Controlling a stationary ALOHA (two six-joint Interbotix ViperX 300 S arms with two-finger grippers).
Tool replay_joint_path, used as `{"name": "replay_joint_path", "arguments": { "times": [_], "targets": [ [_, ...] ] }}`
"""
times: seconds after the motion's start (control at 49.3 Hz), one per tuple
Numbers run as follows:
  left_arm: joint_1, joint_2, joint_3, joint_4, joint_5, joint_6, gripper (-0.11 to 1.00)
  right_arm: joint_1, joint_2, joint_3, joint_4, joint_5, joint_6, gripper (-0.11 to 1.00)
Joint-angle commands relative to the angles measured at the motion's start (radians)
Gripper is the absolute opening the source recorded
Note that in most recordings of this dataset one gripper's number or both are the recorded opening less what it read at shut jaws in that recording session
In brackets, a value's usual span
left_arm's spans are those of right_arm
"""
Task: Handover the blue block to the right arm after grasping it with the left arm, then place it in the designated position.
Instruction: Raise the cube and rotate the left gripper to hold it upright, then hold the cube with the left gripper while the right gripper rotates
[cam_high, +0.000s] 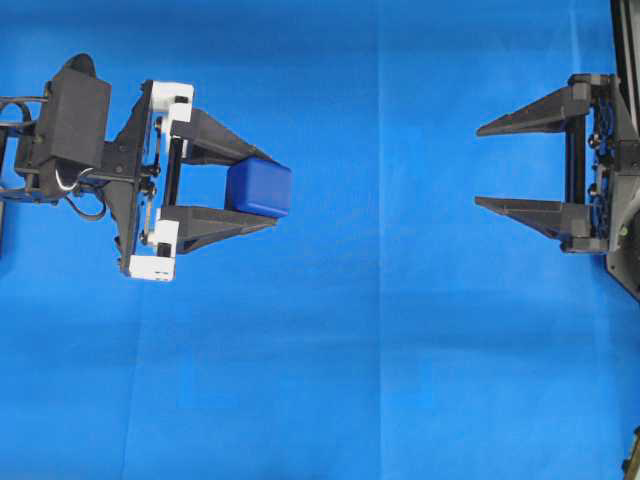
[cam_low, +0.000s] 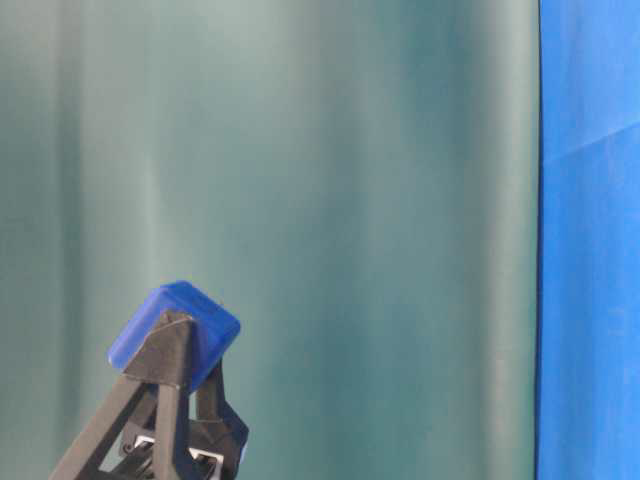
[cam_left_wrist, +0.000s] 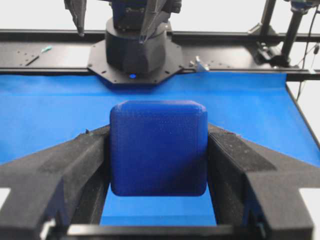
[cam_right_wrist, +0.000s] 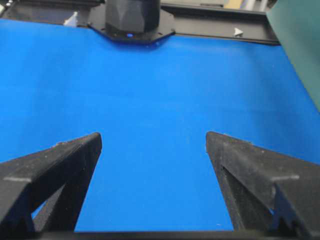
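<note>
The small dark royal-blue rounded cube (cam_high: 259, 188) sits clamped between the white-bracketed left gripper's (cam_high: 255, 187) black fingers, level with and well apart from the all-black right gripper (cam_high: 478, 166), whose spread, empty jaws face it

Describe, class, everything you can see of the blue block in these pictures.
The blue block is a small, dark royal-blue cube with rounded edges and a finely textured, plastic-looking surface. It sits clamped near the tips of the left gripper, one black finger pressing each side. Held above the blue cloth, it touches nothing else.
</note>
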Motion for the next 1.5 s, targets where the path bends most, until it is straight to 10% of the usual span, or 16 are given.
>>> {"name": "replay_joint_path", "arguments": {
  "times": [0.0, 0.243, 0.649, 1.48],
  "targets": [
    [0.003, -0.006, -0.012, -0.002, -0.009, 0.002, 0.48, 0.000, 0.005, -0.023, 0.002, -0.011, -0.002, 0.98],
    [0.005, -0.006, -0.011, -0.002, -0.009, 0.002, 0.48, 0.000, 0.005, -0.029, -0.008, -0.012, -0.011, 0.98],
    [0.009, -0.008, -0.009, -0.006, -0.008, -0.002, 0.48, -0.002, 0.006, -0.086, -0.187, 0.043, -0.120, 0.97],
    [0.014, -0.006, -0.014, -0.006, -0.008, -0.003, 0.48, 0.000, 0.018, -0.106, -0.615, 0.006, -0.655, 0.95]
  ]
}}
